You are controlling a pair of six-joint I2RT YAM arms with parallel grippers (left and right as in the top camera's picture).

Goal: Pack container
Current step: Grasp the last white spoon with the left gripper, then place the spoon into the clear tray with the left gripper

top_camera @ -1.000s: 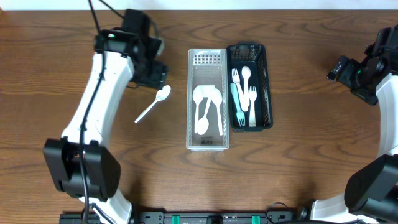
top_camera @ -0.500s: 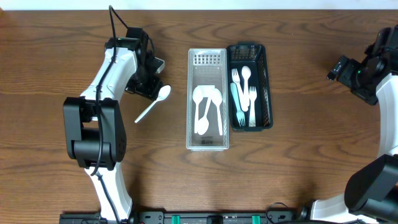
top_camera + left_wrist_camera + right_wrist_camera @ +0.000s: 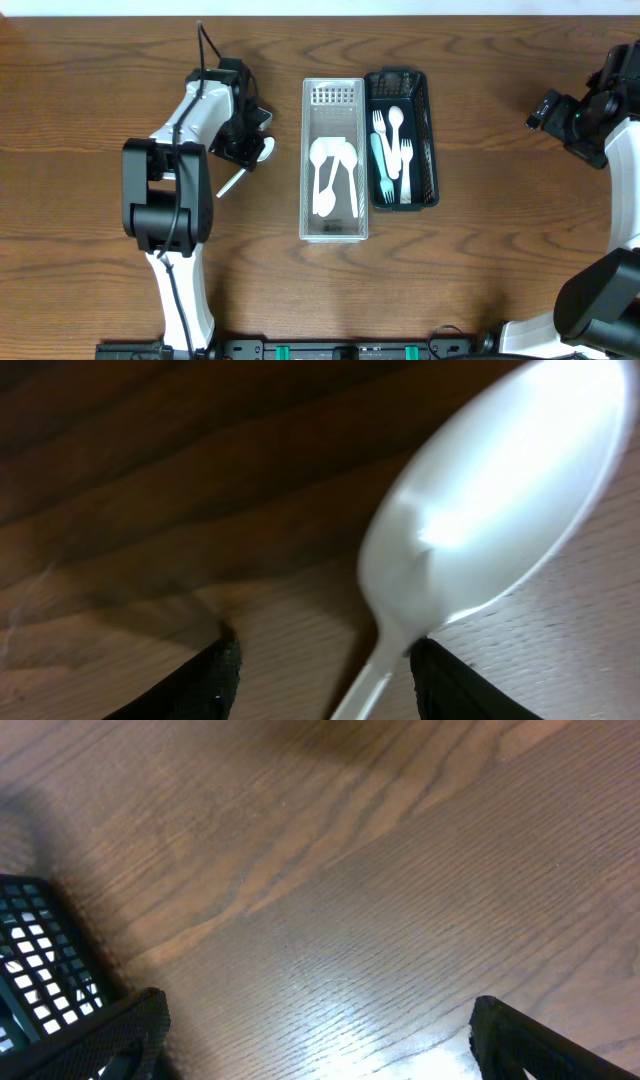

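A white plastic spoon (image 3: 231, 183) lies on the wooden table left of the clear container (image 3: 306, 170). The container holds white spoons (image 3: 326, 180). My left gripper (image 3: 248, 146) is low over the spoon's neck. In the left wrist view the spoon's bowl (image 3: 500, 490) fills the upper right of the frame. Its handle runs down between the two open fingers (image 3: 325, 690), close to the right one. My right gripper (image 3: 573, 117) is open and empty at the far right, above bare table (image 3: 325, 1040).
A black mesh basket (image 3: 430, 150) stands against the clear container's right side and holds white and pale blue forks and a spoon (image 3: 392, 150). Its corner (image 3: 30, 960) shows in the right wrist view. The left arm's links stretch along the table's left side.
My left gripper has moved down, from beside the spoon to over its neck. The spoon and the right arm have not moved.
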